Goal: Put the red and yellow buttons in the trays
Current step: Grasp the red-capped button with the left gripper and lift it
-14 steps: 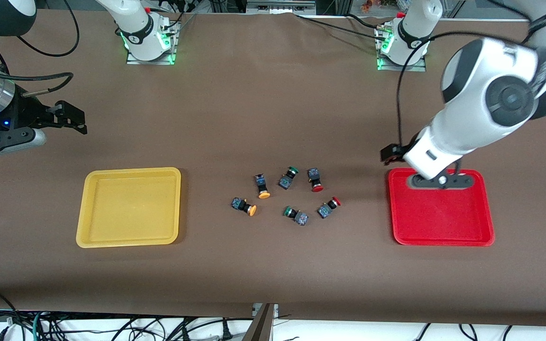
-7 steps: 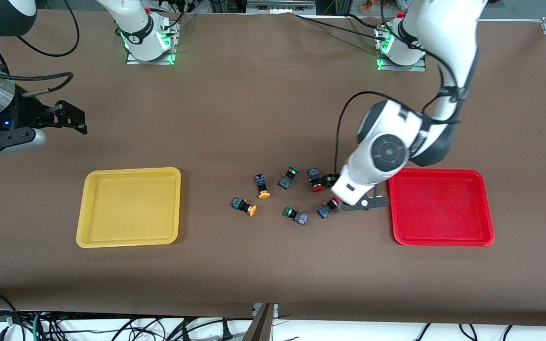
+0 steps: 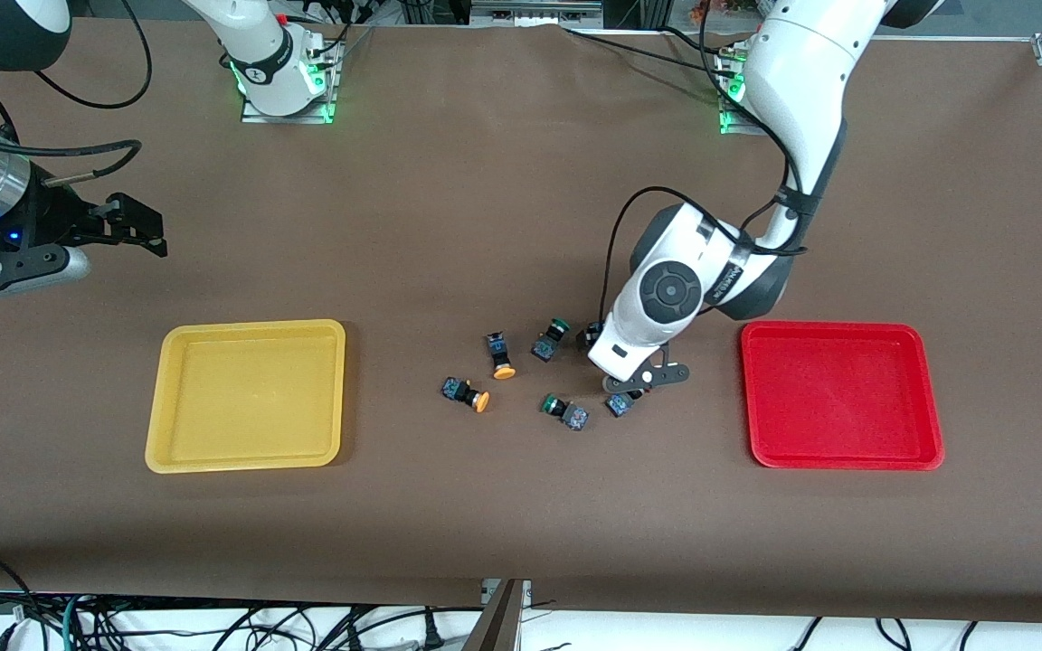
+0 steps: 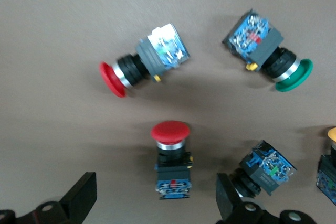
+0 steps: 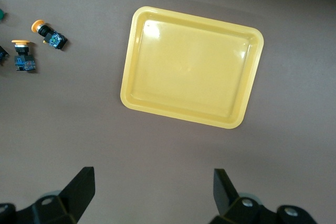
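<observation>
Front view shows my brown cloth-covered counter [image 3: 521,506], and on it two shallow rectangular plastic trays with raised rims: the yellow tray [image 3: 247,395] toward my right arm's end, the red tray [image 3: 842,395] toward my left arm's end, both with nothing in them. My left tool [image 3: 634,384] hangs low over the cluster of small push-button switches that lies on the counter between the trays, its fingers [image 4: 79,200] spread wide apart with nothing between them. My right tool [image 3: 137,226] waits over bare counter, farther from the front camera than the yellow tray, its fingers [image 5: 79,190] also spread apart and holding nothing. In the left wrist view one red-capped button [image 4: 170,158] with black barrel and blue-grey base lies just ahead of the gap between my fingers, its cap pointing away from the tool; the other red-capped button [image 4: 142,66] lies near it. The two yellow-orange-capped buttons [image 3: 501,354] [image 3: 467,394] lie at the cluster's edge toward the yellow tray, and two green-capped switches [image 3: 550,340] [image 3: 564,410] sit among them.
</observation>
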Robot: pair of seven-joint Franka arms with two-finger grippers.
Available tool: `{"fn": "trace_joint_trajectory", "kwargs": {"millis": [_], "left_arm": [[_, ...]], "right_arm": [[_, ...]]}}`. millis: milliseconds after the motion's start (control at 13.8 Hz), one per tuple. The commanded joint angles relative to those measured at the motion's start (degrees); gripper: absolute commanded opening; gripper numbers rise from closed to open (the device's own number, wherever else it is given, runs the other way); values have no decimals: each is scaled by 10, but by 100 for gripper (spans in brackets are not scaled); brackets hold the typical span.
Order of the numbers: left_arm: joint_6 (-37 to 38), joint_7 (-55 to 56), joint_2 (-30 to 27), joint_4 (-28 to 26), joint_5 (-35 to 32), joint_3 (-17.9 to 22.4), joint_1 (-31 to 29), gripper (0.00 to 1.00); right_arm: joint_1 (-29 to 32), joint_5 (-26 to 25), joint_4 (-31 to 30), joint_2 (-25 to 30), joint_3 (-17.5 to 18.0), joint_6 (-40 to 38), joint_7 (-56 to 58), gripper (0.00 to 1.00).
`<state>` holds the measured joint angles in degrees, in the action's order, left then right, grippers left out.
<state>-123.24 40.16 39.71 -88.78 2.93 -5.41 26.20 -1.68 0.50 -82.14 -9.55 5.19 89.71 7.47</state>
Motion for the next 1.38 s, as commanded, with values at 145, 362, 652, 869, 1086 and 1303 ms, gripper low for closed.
{"fn": "trace_joint_trajectory", "kwargs": {"millis": [145, 362, 652, 869, 1086, 1303], "left_arm": [[-50, 28, 6, -32, -15, 9, 18, 100], [-63, 29, 14, -36, -15, 11, 18, 100], [-88, 40, 25, -46, -15, 12, 20, 96], [-90, 40, 25, -45, -15, 12, 20, 39], [-90, 40, 24, -45, -15, 11, 20, 10], [-79, 40, 12, -41, -15, 11, 15, 0]], "right_arm": [[2, 4, 2, 0, 1, 19, -3, 100], [4, 10, 2, 0, -1, 23, 1, 100], [4, 10, 4, -13, 0, 24, 2, 100], [3, 10, 4, -14, 0, 31, 2, 100], [1, 15, 4, -17, 3, 45, 2, 100], [2, 61, 3, -23, 1, 48, 2, 100]]}}
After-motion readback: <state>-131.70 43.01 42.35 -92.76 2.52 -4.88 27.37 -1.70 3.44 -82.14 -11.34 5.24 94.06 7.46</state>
